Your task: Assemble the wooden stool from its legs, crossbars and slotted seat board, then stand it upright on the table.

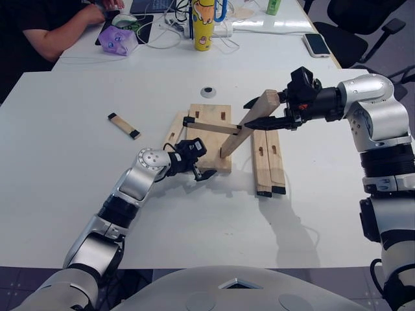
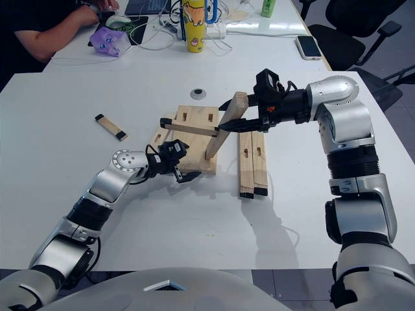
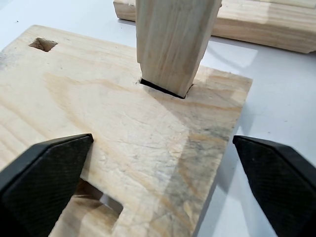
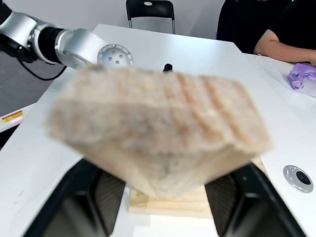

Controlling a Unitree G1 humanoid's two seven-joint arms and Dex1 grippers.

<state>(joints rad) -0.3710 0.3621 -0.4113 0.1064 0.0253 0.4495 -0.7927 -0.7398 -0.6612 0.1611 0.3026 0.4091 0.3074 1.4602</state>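
Broadly, a white bench (image 1: pixel 65 162) carries the stool parts, and the seat board (image 1: pixel 211 116) lies flat near its middle with its slots facing up. Tilted over the board stands one leg (image 1: pixel 237 139); the right hand (image 1: pixel 258 111) is clamped around its upper part, and its lower end sits in the slot at the board's near right corner. Just right of the board, two more legs (image 1: pixel 269 162) lie side by side on the bench, slots up and dark tips toward the robot. Another wooden piece (image 1: pixel 174 129) lies against the board's left edge. A thin crossbar (image 1: pixel 211 126) runs from the tilted leg out to the left above the board. The left hand (image 1: pixel 202 161) hovers at the board's near edge with its fingers spread wide, gripping nothing. A short bar (image 1: pixel 123 126) with dark ends lies well apart to the left, and a small round disc (image 1: pixel 208 92) sits beyond the board. On a farther bench stands a yellow cup (image 1: pixel 203 26) with a cartoon figure printed on it. The left wrist view adds the close detail: the leg's foot seated in its slot (image 3: pixel 163 86), with one black fingertip (image 3: pixel 44 168) over the board and the other over bare bench. The right wrist view shows the leg's end face between that hand's dark fingers (image 4: pixel 89 197).
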